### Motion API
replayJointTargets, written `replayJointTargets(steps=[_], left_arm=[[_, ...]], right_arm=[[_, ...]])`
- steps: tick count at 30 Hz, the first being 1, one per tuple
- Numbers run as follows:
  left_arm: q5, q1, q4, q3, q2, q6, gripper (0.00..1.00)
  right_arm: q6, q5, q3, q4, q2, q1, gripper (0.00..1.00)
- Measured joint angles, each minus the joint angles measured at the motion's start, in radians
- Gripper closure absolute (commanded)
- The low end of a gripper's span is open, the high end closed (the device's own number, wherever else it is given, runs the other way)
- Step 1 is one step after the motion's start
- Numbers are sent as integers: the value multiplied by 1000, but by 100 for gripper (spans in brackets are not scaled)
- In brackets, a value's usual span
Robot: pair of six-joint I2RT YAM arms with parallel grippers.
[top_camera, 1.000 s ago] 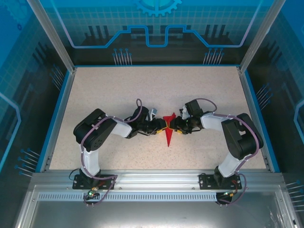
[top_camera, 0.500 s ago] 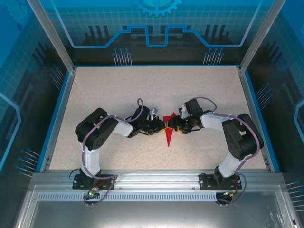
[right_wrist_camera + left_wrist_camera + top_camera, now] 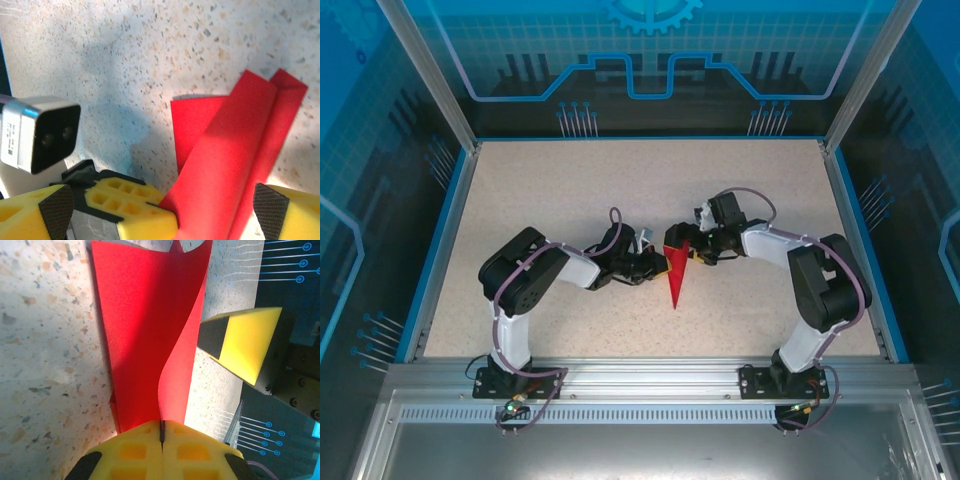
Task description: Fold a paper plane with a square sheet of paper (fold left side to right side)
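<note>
The red paper [image 3: 674, 280] lies mid-table as a narrow, pointed dart shape, its tip toward the arms. My left gripper [image 3: 657, 263] is at its left edge. In the left wrist view the left gripper [image 3: 161, 432] is shut on a raised, curling flap of the paper [image 3: 145, 330]. My right gripper [image 3: 689, 250] hovers at the paper's far right end. In the right wrist view the right gripper [image 3: 163, 209] is open wide, straddling the lifted red paper [image 3: 235, 150] without touching it. The left gripper's yellow fingers [image 3: 137, 207] pinch the flap there.
The speckled table [image 3: 550, 200] is bounded by a blue rim [image 3: 448, 220] and transparent walls. The left wrist camera housing [image 3: 40, 132] sits close to my right gripper. One right finger [image 3: 240, 345] hangs just right of the paper.
My right gripper has opened and drawn back toward the far side, off the paper. The left gripper has shut on the flap, and the paper now looks narrower.
</note>
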Motion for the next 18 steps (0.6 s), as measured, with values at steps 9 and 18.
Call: replayJointTargets(steps=[9, 18], left_arm=[[0, 0, -2, 0, 0, 0, 97], [-1, 0, -18, 0, 0, 8, 97]], right_arm=[[-1, 18, 60, -31, 65, 0, 3], [-5, 24, 83, -52, 98, -1, 3]])
